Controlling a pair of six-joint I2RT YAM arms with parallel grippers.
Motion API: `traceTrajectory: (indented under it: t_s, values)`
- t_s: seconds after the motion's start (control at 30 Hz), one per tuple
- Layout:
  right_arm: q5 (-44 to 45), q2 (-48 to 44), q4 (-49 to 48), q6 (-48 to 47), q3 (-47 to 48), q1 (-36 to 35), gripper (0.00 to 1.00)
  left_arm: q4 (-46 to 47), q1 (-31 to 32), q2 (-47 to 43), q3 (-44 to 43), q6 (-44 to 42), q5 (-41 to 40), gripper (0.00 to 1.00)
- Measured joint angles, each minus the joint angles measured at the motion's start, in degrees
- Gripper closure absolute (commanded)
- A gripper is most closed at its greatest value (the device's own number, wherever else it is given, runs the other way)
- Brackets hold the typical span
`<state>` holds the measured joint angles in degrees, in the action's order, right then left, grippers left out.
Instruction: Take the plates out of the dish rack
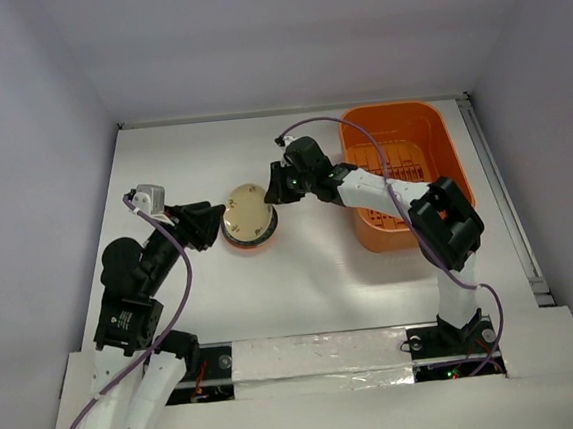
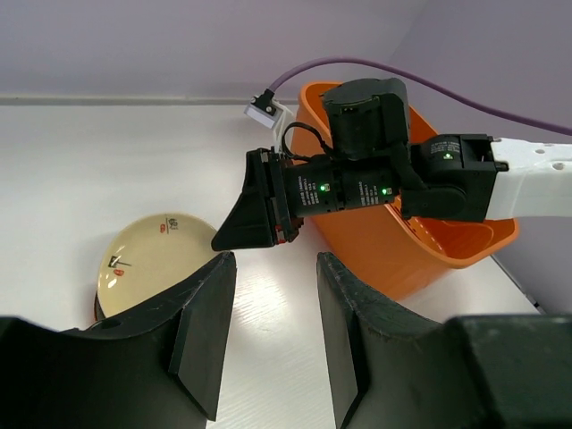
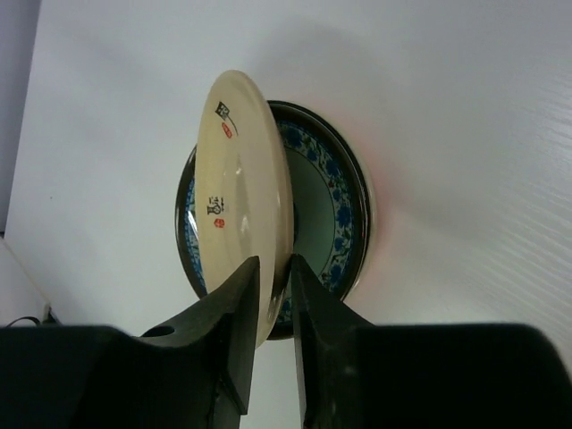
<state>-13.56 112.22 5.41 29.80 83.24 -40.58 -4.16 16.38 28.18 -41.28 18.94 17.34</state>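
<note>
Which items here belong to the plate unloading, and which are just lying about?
Job: cream plate, clamped by the right gripper; blue-patterned plate beneath it; dish rack.
Lying about: silver tape strip at the near edge; purple cable; left gripper, open, empty.

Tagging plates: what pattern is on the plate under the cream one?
Plate: pale green centre, blue floral band, dark rim. Clearest in right wrist view.
</note>
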Motion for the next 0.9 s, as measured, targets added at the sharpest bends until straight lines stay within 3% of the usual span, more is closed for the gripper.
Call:
traceTrajectory:
  t_s: [0.17,0.47,0.67,0.7,0.77,0.8,0.83,0.9]
  values:
    - [1.1,0.0,0.5,-0.3,-1.2,-0.1,0.64,0.0,0.0,0.1,0.0,0.0,0.2,0.62]
    - [5.7,-2.4,3.5,-1.7,-2.8,-1.8,0.33,0.0,0.0,0.1,0.0,0.0,0.2,0.62]
    - [9.4,-10.2,4.2,-2.2,-6.1,-2.3,0.31,0.0,0.0,0.0,0.0,0.0,0.2,0.62]
    - [10.3,-11.6,4.4,-2.3,-6.5,-2.3,0.33,0.0,0.0,-0.1,0.0,0.0,0.2,0.62]
    - [12.4,-14.9,4.4,-3.0,-7.2,-2.6,0.54,0.0,-0.3,-0.2,0.0,0.0,0.2,0.61]
    - [13.6,-16.4,4.6,-3.2,-7.5,-2.6,0.7,0.0,-0.4,-0.3,0.0,0.0,0.1,0.61]
    - [14.8,-18.3,4.5,-3.5,-8.1,-2.6,1.0,0.0,-0.4,-0.4,0.0,0.0,0.1,0.61]
    - [17.0,-22.9,4.0,-3.8,-10.1,-2.9,1.0,0.0,-0.5,-0.7,0.0,0.0,0.0,0.56]
